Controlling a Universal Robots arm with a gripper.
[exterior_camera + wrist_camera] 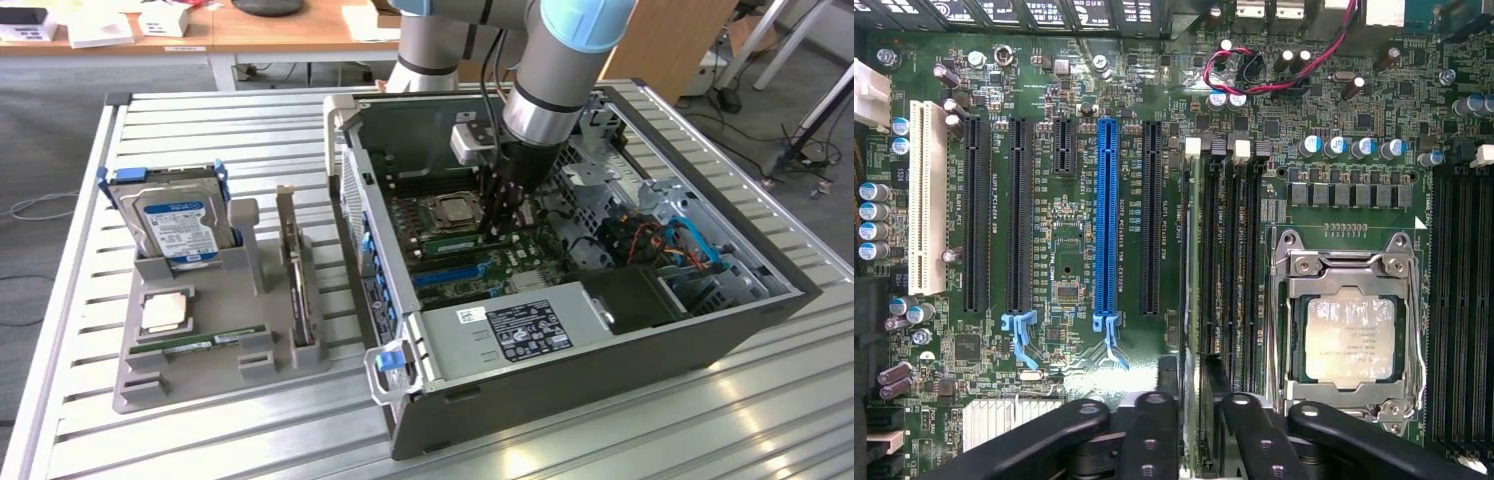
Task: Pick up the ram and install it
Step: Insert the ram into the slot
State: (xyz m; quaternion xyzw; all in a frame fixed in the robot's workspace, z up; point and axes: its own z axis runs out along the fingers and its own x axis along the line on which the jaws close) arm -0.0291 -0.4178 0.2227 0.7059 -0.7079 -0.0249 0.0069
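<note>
end effector narrowly parted astride the ram, which stands seated on the motherboard near the cpu socket. step judged: release after seating. withdrawal calls for a straight lift.

Glossy motherboard, matt metal CPU lid, black plastic gripper (matt), ribbed metal table

Silver-grey arm, light-blue joint cap, black cable, black end effector.
</note>
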